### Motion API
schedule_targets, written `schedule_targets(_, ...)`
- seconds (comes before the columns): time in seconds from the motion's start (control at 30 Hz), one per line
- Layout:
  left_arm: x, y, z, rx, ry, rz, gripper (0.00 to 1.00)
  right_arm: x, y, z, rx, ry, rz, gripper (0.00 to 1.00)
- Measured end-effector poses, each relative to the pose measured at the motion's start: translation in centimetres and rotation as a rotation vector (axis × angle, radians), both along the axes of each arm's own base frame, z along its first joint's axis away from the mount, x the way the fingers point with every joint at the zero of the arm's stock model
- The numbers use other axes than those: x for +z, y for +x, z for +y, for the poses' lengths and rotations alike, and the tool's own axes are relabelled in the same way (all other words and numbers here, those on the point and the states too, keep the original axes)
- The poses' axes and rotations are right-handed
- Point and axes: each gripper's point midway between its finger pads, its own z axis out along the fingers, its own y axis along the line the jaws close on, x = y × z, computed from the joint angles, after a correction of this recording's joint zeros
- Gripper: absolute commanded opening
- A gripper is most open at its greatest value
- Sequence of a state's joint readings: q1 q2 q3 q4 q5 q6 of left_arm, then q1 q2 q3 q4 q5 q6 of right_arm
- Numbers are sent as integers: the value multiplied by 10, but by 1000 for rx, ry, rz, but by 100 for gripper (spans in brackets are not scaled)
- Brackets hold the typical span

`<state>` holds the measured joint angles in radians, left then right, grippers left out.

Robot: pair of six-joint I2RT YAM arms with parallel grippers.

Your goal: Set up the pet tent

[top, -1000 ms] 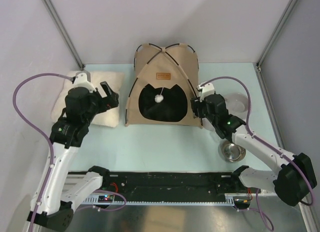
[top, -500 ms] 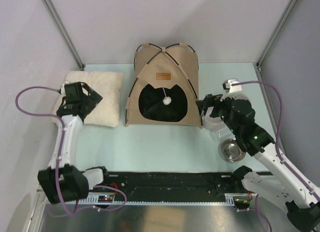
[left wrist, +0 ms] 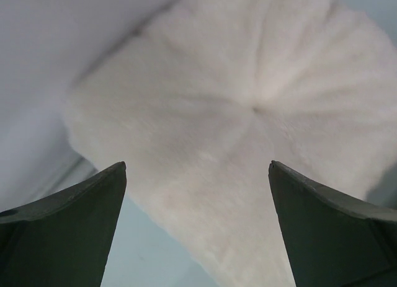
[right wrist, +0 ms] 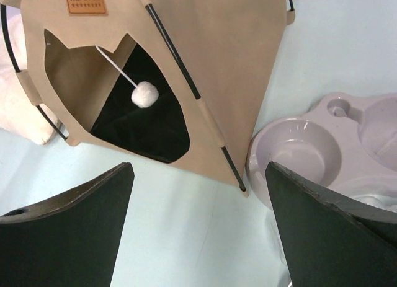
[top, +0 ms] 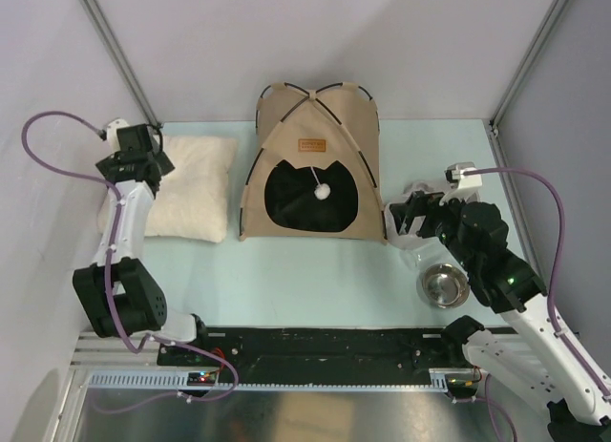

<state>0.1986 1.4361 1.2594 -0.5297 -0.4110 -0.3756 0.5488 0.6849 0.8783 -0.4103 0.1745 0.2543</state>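
The tan pet tent [top: 315, 165] stands upright at the back middle of the table, its dark poles crossing at the top. It has a brown label and a white pompom [top: 322, 188] hanging in the cat-shaped opening. It also shows in the right wrist view [right wrist: 205, 70] with the pompom [right wrist: 144, 94]. My right gripper [top: 409, 216] is open and empty, just right of the tent's front right corner. My left gripper [top: 143, 156] is open and empty above the far left part of the fluffy cream cushion [top: 186, 186], which fills the left wrist view [left wrist: 248, 113].
A pale plastic double feeding tray [top: 449, 196] lies right of the tent and shows in the right wrist view [right wrist: 310, 150]. A steel bowl [top: 445, 286] sits in front of it. Enclosure walls and metal posts bound the back and sides.
My left arm has swung left and down, from above the cushion's right side to above its left part. My right gripper has drawn away from the tent's right edge upward and slightly to the right.
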Motion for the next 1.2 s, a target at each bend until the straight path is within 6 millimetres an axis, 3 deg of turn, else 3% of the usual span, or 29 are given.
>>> schedule_targets(0.07,12,1,18,28,80,8,100,-3,0,-1,0,-7,12,92)
schedule_targets(0.13,8,-1,34,69,108,29,100,-8,1,0,6,-16,30,92)
schedule_targets(0.3,-39,-21,69,197,21,95,100,-19,4,8,36,-30,71,92)
schedule_targets(0.4,-77,-33,73,261,-87,118,100,-24,4,13,60,-28,92,92)
schedule_targets(0.53,-118,-29,60,295,-215,119,100,-23,3,19,82,-14,102,92)
schedule_targets(0.67,-132,-21,56,333,-275,89,100,-10,2,20,89,8,84,92)
schedule_targets(0.73,-133,-17,56,342,-288,73,84,-4,2,20,89,15,72,92)
schedule_targets(0.8,-137,-13,56,351,-301,66,55,1,0,19,88,19,64,91)
schedule_targets(0.83,-139,-11,56,354,-308,64,34,3,-1,18,87,20,61,91)
schedule_targets(0.9,-142,-5,57,358,-320,58,10,6,-2,17,86,23,56,91)
schedule_targets(1.0,-143,-1,56,339,-327,56,1,10,-3,16,82,26,50,91)
schedule_targets(1.2,-127,3,50,302,-328,25,0,16,-4,15,80,42,45,90)
